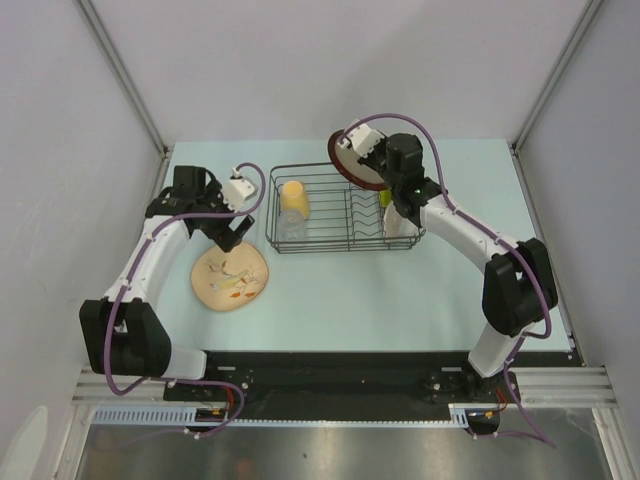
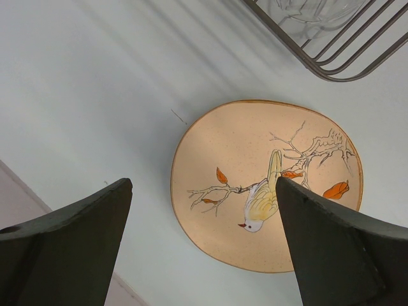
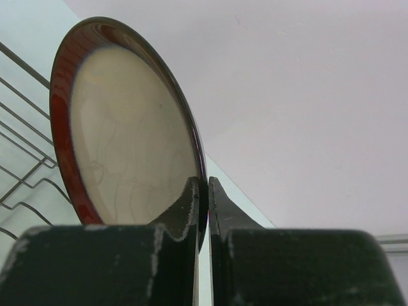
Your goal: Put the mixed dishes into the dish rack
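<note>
The left arm bends down, left gripper spread wide well above the plate, which lies flat near the rack. The right arm reaches over the rack's far edge, right gripper pinching the upright red-rimmed dish by its rim.

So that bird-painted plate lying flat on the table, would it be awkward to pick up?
Probably: the bird-painted plate lies flat on the table, leaving little edge to get under. It looks like rigid glazed ceramic, so likely slippery and breakable if dropped. Pushed, it would probably slide, not roll.
</note>
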### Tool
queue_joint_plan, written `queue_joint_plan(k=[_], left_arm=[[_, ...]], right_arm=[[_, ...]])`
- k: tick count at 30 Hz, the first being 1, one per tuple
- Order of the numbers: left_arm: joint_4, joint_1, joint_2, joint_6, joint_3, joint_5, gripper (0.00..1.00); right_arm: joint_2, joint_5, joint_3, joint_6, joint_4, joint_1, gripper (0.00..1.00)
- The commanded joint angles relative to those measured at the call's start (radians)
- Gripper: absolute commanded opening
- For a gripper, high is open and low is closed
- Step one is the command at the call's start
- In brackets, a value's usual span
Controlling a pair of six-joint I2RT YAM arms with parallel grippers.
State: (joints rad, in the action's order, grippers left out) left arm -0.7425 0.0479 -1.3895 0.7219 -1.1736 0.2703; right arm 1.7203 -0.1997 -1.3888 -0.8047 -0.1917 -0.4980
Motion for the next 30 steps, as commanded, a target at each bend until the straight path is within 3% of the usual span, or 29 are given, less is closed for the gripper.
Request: queue_joint_plan(k=[1, 7, 16, 30], left_arm=[[0.019, -0.010, 0.007, -0.013, -0.018, 0.029, 1.00], [0.019, -0.010, 0.007, -0.016, -0.024, 0.023, 1.00], [0.025, -0.010, -0.005, -0.021, -0.017, 0.015, 1.00], [0.034, -0.011, -0.005, -0.024, -0.009, 0.020, 1.00]], right_arm=[[-0.076, -0.015, -0.053, -0.033, -0.131, 0.024, 0.00], [-0.048, 0.011, -0.024, -0.060, -0.146, 0.045, 0.00], [-0.013, 0.054, -0.021, -0.174, -0.301, 0.030, 0.00], [-0.037, 0.043, -0.013, -0.180, -0.250, 0.001, 0.00]])
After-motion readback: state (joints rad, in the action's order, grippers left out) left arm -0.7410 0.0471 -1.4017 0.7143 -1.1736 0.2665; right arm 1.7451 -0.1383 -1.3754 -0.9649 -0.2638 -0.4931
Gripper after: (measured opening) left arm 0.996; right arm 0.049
